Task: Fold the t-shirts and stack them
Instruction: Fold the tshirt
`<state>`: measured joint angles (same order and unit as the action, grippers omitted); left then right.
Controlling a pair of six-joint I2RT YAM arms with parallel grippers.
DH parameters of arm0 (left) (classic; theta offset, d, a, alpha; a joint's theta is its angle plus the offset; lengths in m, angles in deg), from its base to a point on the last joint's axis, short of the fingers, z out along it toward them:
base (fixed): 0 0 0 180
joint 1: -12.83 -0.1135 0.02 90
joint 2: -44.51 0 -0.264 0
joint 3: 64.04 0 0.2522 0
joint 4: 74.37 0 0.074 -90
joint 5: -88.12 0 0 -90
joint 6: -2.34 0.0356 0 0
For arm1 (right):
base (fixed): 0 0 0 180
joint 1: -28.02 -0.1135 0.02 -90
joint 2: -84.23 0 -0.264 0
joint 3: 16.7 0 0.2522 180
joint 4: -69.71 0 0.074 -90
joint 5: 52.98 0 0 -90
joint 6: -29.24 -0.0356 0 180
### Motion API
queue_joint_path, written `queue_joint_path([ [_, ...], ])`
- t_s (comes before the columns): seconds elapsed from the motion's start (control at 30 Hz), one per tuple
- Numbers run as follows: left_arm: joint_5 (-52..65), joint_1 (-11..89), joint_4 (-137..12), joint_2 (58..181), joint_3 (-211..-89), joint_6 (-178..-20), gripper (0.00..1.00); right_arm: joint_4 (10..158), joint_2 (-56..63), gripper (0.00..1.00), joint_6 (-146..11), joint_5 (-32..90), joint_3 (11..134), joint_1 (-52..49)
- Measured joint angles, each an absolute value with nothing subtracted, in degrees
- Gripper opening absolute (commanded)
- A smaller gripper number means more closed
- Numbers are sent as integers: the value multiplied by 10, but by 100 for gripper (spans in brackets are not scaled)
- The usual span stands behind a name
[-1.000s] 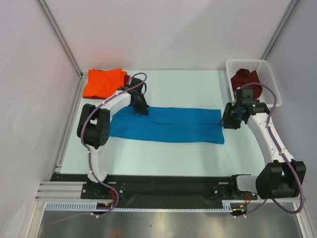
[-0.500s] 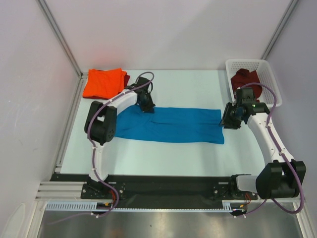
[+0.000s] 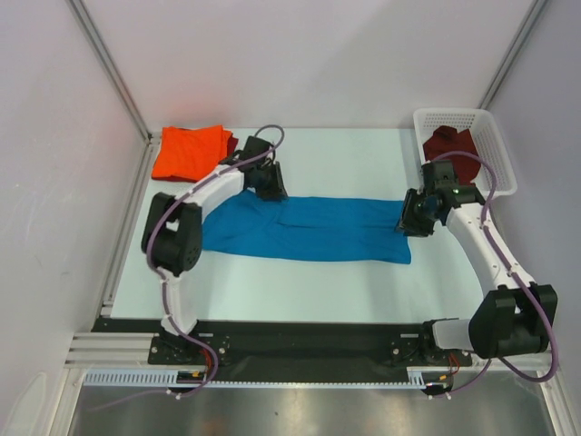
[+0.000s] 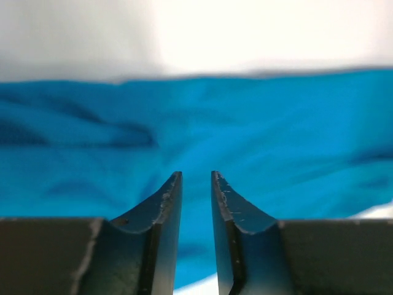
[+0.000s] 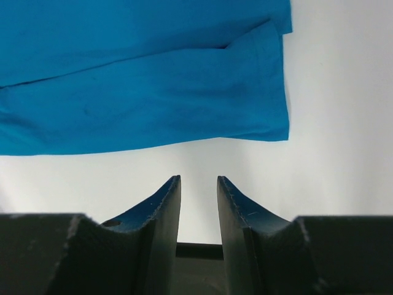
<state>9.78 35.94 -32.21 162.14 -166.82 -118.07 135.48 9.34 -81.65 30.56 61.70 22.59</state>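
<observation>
Blue t-shirt (image 3: 309, 229) stretches sideways, left gripper (image 3: 271, 189) over its far edge, right gripper (image 3: 409, 221) at its right end, both jaws parted, empty.

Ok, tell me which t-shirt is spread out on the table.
The blue t-shirt, stretched out mid-table. The orange t-shirt lies folded far left; the maroon t-shirt is bunched in the basket.

Top external: high above the blue t-shirt (image 3: 304, 229), looking down. Both wrist views: close, facing it. Shirt shared by all three.
</observation>
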Motion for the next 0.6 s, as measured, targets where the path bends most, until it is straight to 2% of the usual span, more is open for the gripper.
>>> queue_joint_path([
  [0.27, 88, 329, -335, 1415, -1613, -1168, 27, 1332, 35, 38, -826, 305, 629, 187],
  [0.4, 88, 265, -349, 1342, -1511, -1183, 22, 1315, -16, 41, -833, 303, 656, 151],
  [0.6, 91, 168, -335, 1327, -1352, -1208, 18, 1278, -110, 46, -848, 279, 728, 93],
])
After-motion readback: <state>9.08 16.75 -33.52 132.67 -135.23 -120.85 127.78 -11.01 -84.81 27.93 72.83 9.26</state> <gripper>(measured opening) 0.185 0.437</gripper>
